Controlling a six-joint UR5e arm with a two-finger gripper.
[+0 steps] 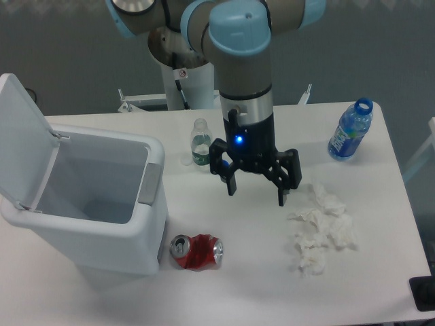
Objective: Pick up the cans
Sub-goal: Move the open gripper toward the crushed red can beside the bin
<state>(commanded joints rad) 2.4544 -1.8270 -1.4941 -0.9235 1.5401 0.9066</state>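
Below and left of the gripper (257, 193), well apart, the red can (197, 252) lies sideways, long axis left-right; fingers spread wide, holding nothing.

Looks like a robotics lab test cell, not a home or shop. Cues: industrial arm on a white pedestal (182, 81) behind the gripper (257, 191), bolted at the far edge of a plain white table (102, 299). Blank grey wall (61, 47) behind it, no decor. Staged litter props around the gripper: white flip-lid bin (88, 204) to its left, crushed red can (197, 252) in front-left, crumpled tissue (323, 231) to its right, blue bottle (351, 129) far right, small clear bottle (200, 142) just behind-left.
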